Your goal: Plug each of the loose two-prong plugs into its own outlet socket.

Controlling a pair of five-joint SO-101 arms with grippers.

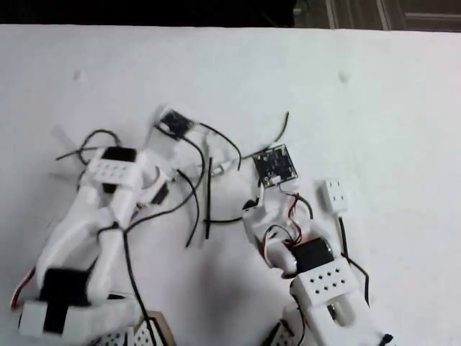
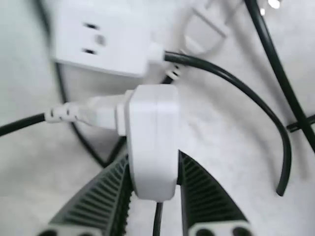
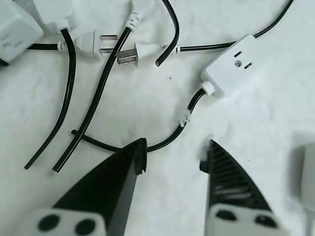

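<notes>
Two pincers: left pincer (image 2: 153, 164) clamped on a white block (image 2: 152, 123), face hidden; right pincer (image 3: 173, 147) apart.

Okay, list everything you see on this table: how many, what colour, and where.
table: one, white, under everything
outlets: total unclear across views, white; one in the left pincer, one beyond it, one ahead of the right pincer, one beside the right arm
loose plugs: three, white, and, side by side on the table
plug: one, white, against the held outlet
cords: several, black, tangled between the arms
arms: two, white, and
left pincer: shut on an outlet
right pincer: open, over the table
</notes>
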